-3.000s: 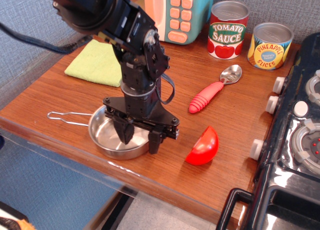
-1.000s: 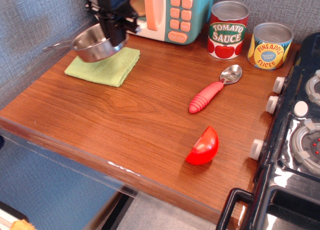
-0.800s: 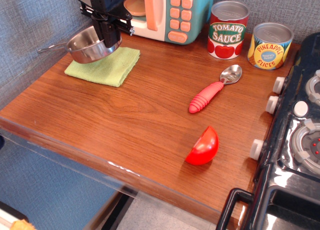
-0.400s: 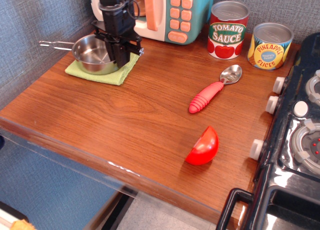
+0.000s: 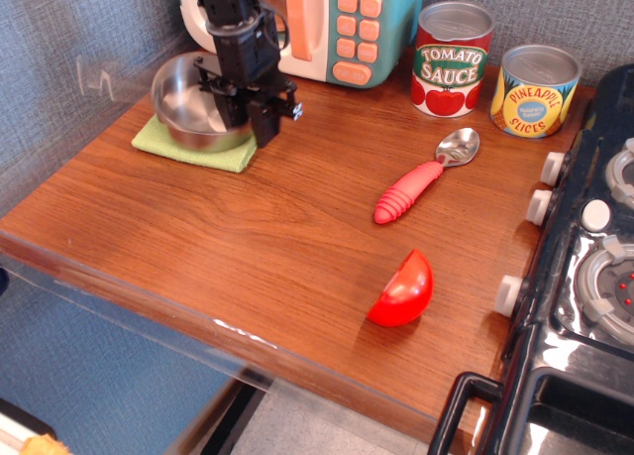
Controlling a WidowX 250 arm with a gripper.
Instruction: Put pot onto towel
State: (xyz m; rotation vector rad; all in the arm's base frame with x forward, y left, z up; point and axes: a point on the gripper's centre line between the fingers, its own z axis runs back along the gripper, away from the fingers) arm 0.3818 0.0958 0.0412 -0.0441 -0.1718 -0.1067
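Pot [image 5: 193, 100] sits on towel [image 5: 188, 146], tipped up toward the wall. Pincer [image 5: 246, 113] at its right rim; can't tell if pinching or spread. Thin steel: likely light, stiff, slick. Rim is the grip point; wire handle looks flimsy, may swing.

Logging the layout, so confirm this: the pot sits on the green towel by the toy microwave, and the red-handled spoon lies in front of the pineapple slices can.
Not quite. The observation.image view shows the spoon in front of the tomato sauce can, not the pineapple slices can. The rest holds: the pot is on the green towel by the toy microwave.
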